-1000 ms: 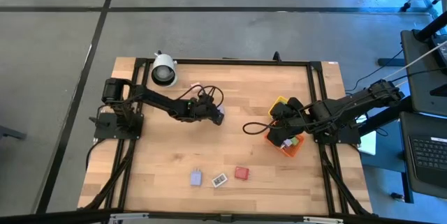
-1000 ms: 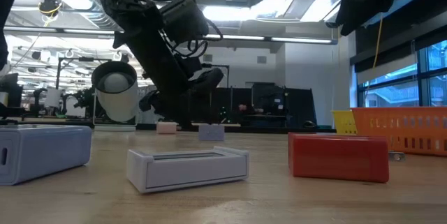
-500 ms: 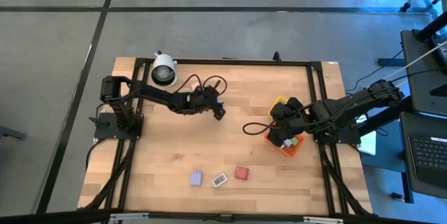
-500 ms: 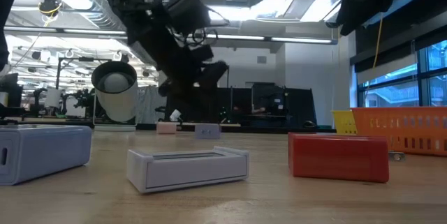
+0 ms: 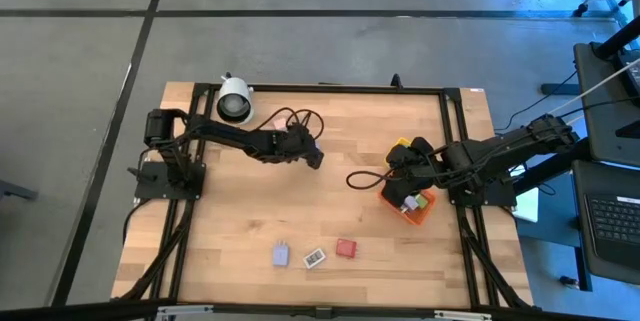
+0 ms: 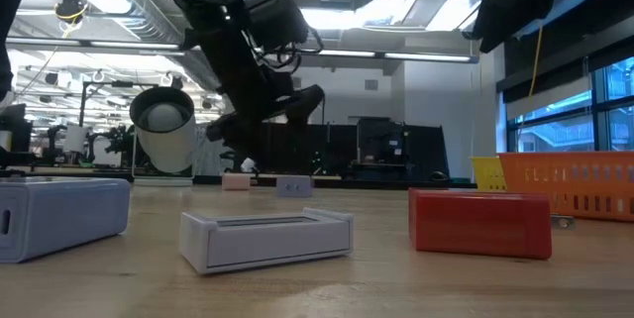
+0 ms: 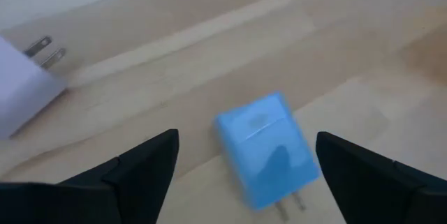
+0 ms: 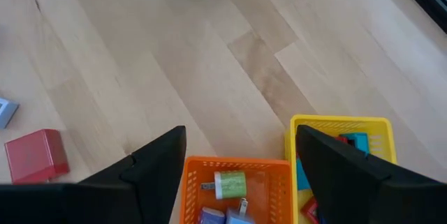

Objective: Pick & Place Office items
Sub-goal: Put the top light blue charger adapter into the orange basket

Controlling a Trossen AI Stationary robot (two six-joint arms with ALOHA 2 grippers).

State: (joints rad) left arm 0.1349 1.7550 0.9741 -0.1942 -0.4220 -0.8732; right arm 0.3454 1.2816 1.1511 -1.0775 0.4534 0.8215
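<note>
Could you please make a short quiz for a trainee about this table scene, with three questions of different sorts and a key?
1. True or false: the left gripper is shut on the blue charger.
2. Multiple choice: what does the right gripper hang above? A) the red block B) the orange bin and yellow bin C) the white cylinder
3. Fill in: the green item lies in the ___ bin.

Key: 1 false, its fingers stand open on either side of the charger; 2 B, the orange bin and yellow bin; 3 orange.
</note>
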